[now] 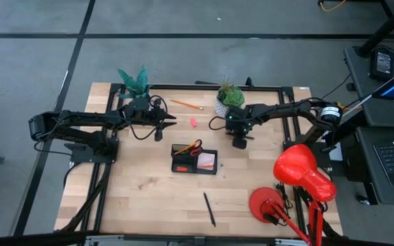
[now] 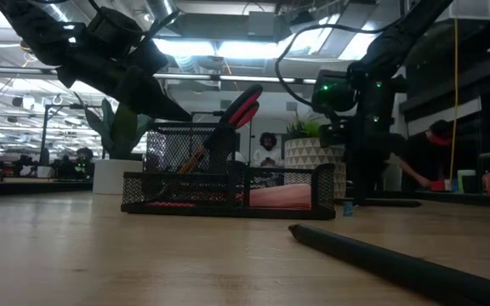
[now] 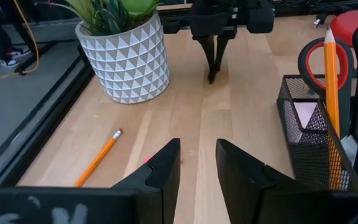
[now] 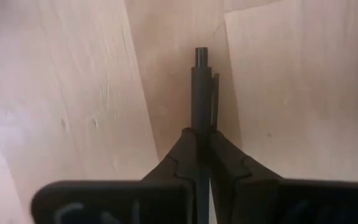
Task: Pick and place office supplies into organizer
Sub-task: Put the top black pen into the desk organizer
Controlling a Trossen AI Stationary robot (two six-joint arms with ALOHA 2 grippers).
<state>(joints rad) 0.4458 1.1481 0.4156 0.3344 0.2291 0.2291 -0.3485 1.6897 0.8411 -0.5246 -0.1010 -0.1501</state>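
The black mesh organizer (image 1: pixel 194 158) (image 2: pixel 228 191) stands mid-table holding red-handled scissors (image 1: pixel 195 146), an orange pencil (image 3: pixel 331 93) and a pink sticky-note block (image 1: pixel 207 161). My left gripper (image 1: pixel 172 121) (image 3: pixel 197 162) is partly open and hovers well above the table just left of a small pink eraser (image 1: pixel 192 122) (image 3: pixel 148 159). An orange pencil (image 1: pixel 187 104) (image 3: pixel 98 158) lies on the table beyond it. My right gripper (image 1: pixel 240 142) (image 4: pixel 202 140) points down right of the organizer, shut on a dark pen (image 4: pixel 201 87). A second dark pen (image 1: pixel 209 208) (image 2: pixel 398 259) lies near the table's near edge. My right gripper pinches the dark pen's barrel (image 4: pixel 201 127) between its two fingers, coming from above and pointing down. The pen runs crosswise to the fingers, and its clip end (image 4: pixel 202 59) sticks out to one side of the fingertips. It lies about level; I cannot tell whether it touches the table.
Two potted plants stand at the far edge, one (image 1: pixel 134 83) behind my left arm and one in a patterned white pot (image 1: pixel 226 99) (image 3: pixel 129 56) beside my right arm. A red desk lamp (image 1: pixel 299 174) occupies the near right corner. Bare wood lies left of the organizer.
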